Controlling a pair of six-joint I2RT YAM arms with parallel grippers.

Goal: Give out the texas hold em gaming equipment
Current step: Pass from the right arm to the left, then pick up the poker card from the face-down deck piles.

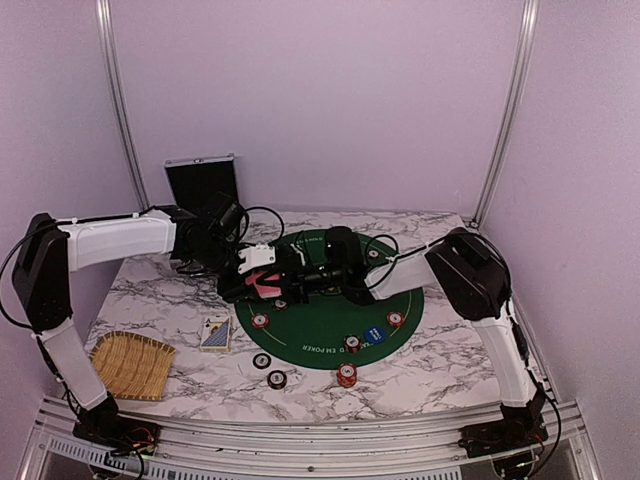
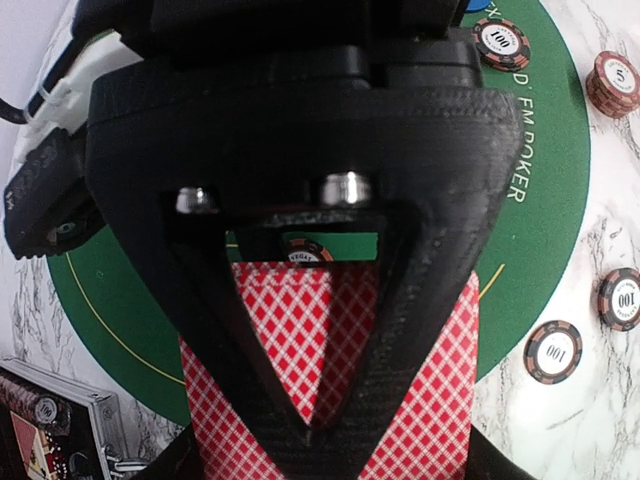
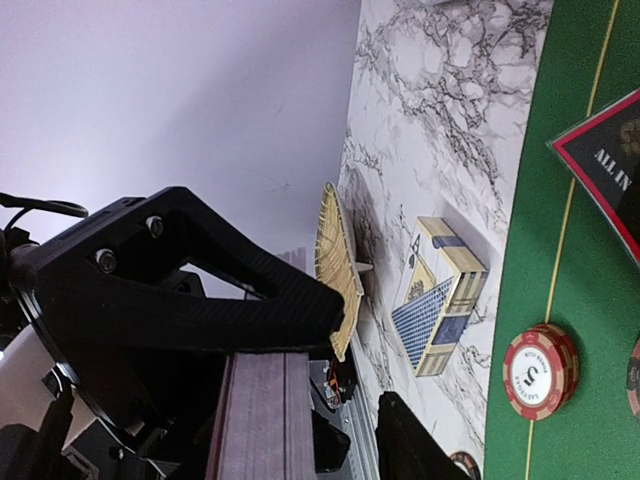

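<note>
Over the left part of the round green mat (image 1: 330, 305) my left gripper (image 1: 258, 284) (image 2: 312, 432) is shut on a stack of red-backed playing cards (image 2: 290, 320). My right gripper (image 1: 297, 278) (image 3: 362, 362) meets it from the right, open. The stack's edge (image 3: 262, 415) lies against its upper finger (image 3: 230, 290), and the lower finger (image 3: 420, 450) stands apart from it. Red poker chips (image 1: 260, 321) (image 1: 397, 320) (image 3: 540, 370) and a blue dealer button (image 1: 375, 334) lie on the mat. Dark chips (image 1: 262, 360) (image 2: 554, 351) sit on the marble just off its edge.
A blue card box (image 1: 215, 333) (image 3: 445, 300) lies left of the mat. The woven straw tray (image 1: 132, 365) (image 3: 338, 265) sits at the near left corner. The open case (image 1: 203, 182) stands at the back left. More red chips (image 1: 346, 375) rest near the front edge.
</note>
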